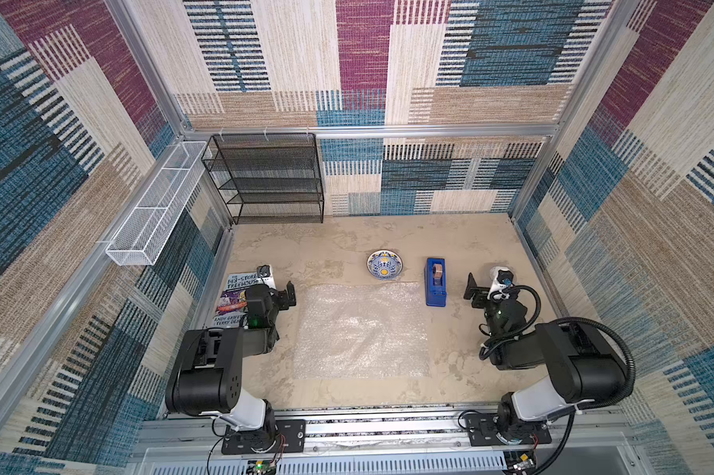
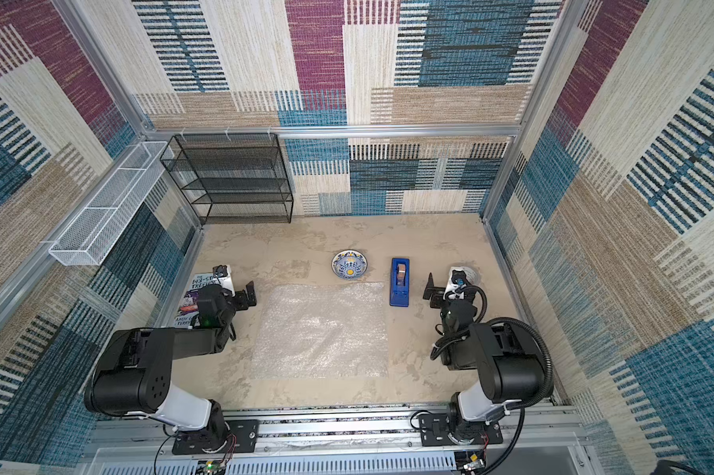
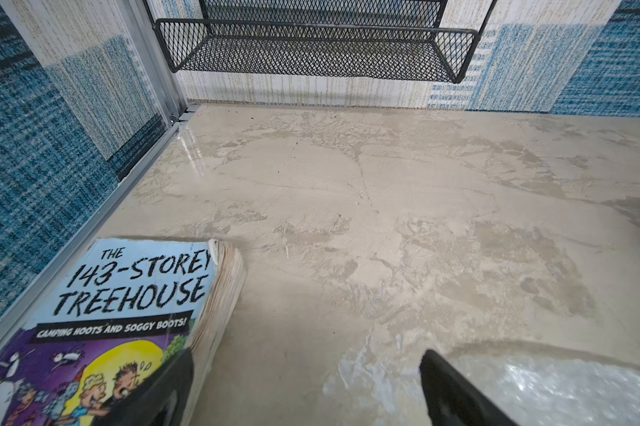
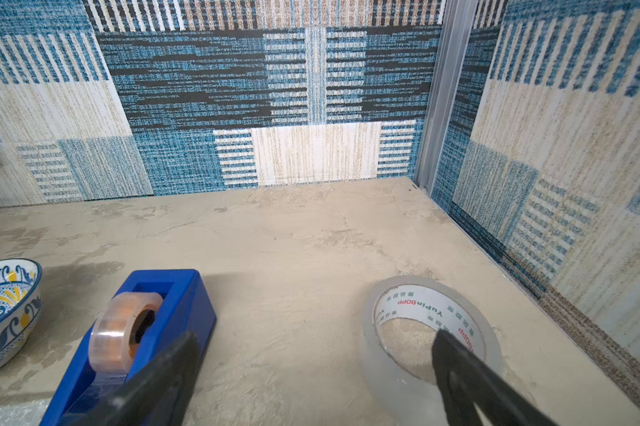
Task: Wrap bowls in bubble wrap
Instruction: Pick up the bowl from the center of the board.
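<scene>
Lying beside bubble wrap (image 1: 361, 329), bowl (image 1: 384, 266), far from spread left fingers (image 3: 455, 391), right fingers (image 4: 469, 372)

The bubble wrap (image 1: 361, 329) lies flat on the middle of the surface (image 1: 347, 238); the bowl (image 1: 384, 265) just behind its far edge; the tape dispenser (image 1: 436, 281) right of the bowl, beside the wrap; the tape roll (image 4: 418, 295) farther right; the book (image 1: 234, 294) against the left wall; the mesh shelf rack (image 1: 269, 177) at the back left.
</scene>
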You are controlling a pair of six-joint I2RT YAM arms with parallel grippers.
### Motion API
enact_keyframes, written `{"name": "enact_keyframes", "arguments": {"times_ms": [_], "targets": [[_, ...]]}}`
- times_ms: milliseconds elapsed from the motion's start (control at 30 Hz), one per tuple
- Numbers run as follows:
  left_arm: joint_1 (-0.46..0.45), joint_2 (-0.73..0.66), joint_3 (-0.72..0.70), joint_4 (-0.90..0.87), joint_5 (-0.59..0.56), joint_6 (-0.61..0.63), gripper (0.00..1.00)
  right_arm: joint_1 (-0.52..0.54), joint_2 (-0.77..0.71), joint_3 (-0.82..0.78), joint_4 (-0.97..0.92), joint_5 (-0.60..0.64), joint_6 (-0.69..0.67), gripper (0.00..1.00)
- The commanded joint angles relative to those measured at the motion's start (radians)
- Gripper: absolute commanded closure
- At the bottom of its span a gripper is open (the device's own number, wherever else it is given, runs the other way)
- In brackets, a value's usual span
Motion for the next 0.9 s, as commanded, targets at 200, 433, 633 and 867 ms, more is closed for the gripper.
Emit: {"name": "enact_keyframes", "arguments": {"times_ms": [200,433,633,867], "targets": [[0.000,-0.004,-0.002,0.021,0.013,0.008,0.01,0.002,-0.003,-0.003,0.032,-0.004,-0.001,0.01],[0.001,-0.002,0.001,0.016,0.013,0.008,0.01,0.002,-0.003,-0.005,0.031,-0.004,-0.001,0.01],[0.043,-0.002,-0.014,0.046,0.109,-0.012,0.01,0.002,-0.001,-0.002,0.030,-0.005,0.001,0.01],[0.043,-0.001,-0.008,0.034,0.115,-0.010,0.01,0.002,0.000,0.000,0.026,-0.004,0.001,0.01]]}}
